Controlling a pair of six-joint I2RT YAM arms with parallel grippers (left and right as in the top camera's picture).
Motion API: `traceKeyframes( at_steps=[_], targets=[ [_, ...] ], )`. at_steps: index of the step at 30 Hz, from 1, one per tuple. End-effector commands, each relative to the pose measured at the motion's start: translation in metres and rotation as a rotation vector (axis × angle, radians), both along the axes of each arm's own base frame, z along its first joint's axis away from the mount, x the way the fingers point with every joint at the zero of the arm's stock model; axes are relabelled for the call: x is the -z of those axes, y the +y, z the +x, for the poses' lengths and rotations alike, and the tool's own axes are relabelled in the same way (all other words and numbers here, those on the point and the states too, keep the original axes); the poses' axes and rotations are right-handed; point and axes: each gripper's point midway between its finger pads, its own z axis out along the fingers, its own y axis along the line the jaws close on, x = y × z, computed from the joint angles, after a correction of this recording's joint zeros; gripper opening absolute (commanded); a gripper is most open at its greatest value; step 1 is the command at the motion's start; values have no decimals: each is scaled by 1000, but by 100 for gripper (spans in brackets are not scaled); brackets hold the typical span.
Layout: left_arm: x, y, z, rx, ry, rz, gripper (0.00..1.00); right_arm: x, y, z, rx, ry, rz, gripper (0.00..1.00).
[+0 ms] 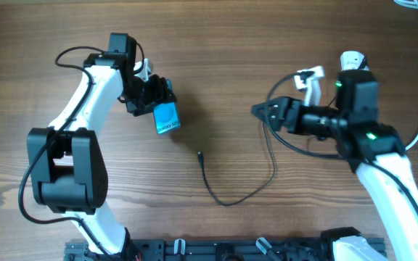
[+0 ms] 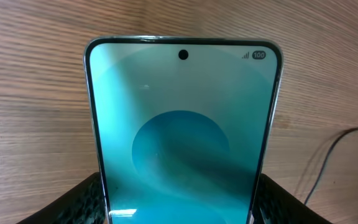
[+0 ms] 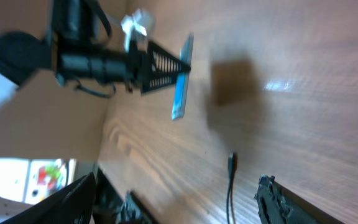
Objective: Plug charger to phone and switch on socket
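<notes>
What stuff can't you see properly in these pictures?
Phone bottom end: left wrist view, cut off by the lower edge.
Black cable far end: overhead, disappears behind the right arm.
Power strip: overhead, partly hidden behind the right arm.
Phone lettering: right wrist view, too blurred.

phone at left, charger on table to its right

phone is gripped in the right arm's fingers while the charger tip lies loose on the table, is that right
No: the left arm's fingers grip the phone, as the left wrist view shows. The charger tip does lie loose on the table.
</notes>
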Motion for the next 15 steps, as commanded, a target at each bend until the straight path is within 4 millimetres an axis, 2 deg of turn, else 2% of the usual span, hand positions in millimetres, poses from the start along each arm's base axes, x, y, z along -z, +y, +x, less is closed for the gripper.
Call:
traceKeyframes(
  at_steps=[1, 4, 9, 12, 15],
  targets=[
    [-15, -36, -3, 92, -46, -77, 62, 33, 33, 3, -114, 74, -12, 84],
    [-19, -60, -6, 146, -64, -123, 62, 65, 62, 10, -171, 121, -10, 83],
    [-22, -88, -13, 215, -81, -146, 63, 101, 100, 20, -197, 181, 23, 83],
    [-25, -101, -18, 246, -85, -171, 63, 116, 112, 19, -212, 177, -2, 84],
    [-26, -107, -21, 262, -84, -184, 63, 129, 111, 26, -155, 152, -85, 83]
  ],
)
